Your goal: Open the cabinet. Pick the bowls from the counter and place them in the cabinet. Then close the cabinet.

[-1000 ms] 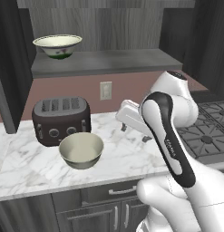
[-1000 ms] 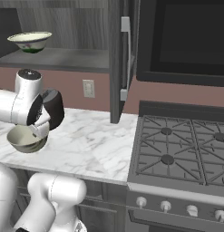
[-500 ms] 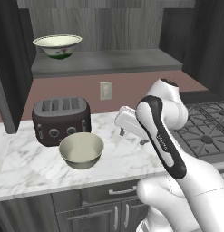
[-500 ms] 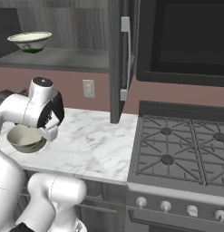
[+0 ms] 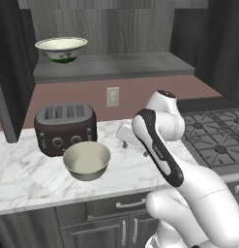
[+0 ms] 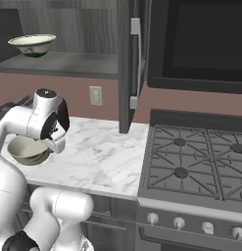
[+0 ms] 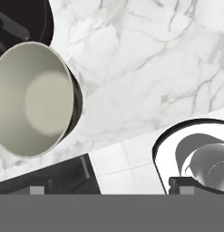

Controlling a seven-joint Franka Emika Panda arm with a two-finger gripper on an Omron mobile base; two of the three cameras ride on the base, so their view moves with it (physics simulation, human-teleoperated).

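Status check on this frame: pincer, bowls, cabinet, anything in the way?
Pincer open, empty, over the counter. Patterned bowl on the shelf in the open cabinet; plain bowl on the counter, not gripped. Toaster close behind it.

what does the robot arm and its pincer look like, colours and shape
The arm is glossy white with rounded, bulging segments and black bands and caps at the joints. A small grey-black disc tops one joint. The pincer ends in two small dark square fingertips.
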